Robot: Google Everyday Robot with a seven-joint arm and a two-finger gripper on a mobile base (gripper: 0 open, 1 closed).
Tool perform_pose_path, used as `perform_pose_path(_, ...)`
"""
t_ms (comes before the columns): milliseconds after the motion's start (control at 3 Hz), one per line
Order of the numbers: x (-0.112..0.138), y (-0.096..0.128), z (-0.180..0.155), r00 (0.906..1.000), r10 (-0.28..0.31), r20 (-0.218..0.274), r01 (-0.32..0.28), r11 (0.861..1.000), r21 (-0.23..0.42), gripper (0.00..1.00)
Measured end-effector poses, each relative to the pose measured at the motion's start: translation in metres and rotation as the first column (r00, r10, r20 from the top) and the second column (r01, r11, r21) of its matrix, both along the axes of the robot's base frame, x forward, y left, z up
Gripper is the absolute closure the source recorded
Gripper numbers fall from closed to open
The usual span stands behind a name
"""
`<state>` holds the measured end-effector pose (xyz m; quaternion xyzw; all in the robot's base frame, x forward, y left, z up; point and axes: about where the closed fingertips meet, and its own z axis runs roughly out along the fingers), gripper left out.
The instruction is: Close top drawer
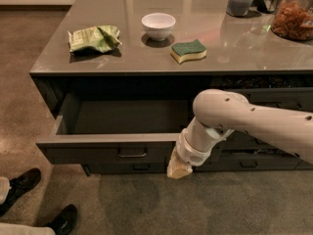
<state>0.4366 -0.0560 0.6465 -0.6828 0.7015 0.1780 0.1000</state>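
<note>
The top drawer (98,153) is pulled out from under the grey counter. It is wide and dark grey, with a small loop handle (132,154) at the centre of its front and a plain grey interior (127,116). My gripper (179,169) hangs from the white arm at the right end of the drawer front, right of the handle, pointing down. It is close against the front panel.
On the counter (146,58) lie a green chip bag (94,38), a white bowl (158,25) and a green-yellow sponge (188,50). Jars stand at the back right (292,13). Narrower drawers (249,163) sit lower right. A person's shoes (24,180) are at lower left.
</note>
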Motion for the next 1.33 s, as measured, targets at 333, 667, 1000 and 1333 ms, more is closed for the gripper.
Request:
perform_pose_path(333,0.019,-0.012,0.001,0.998,-0.047,0.042,0.045,0.998,0.041,1.0)
perform_pose_path(667,0.047,-0.022,0.008,0.992,-0.085,0.093,0.079,0.995,0.069,1.0)
perform_pose_path(1000,0.088,-0.025,0.02,0.9834,-0.106,0.147,0.095,0.992,0.078,0.99)
perform_pose_path(1333,0.088,-0.024,0.02,0.9833,-0.106,0.148,0.095,0.992,0.078,0.77)
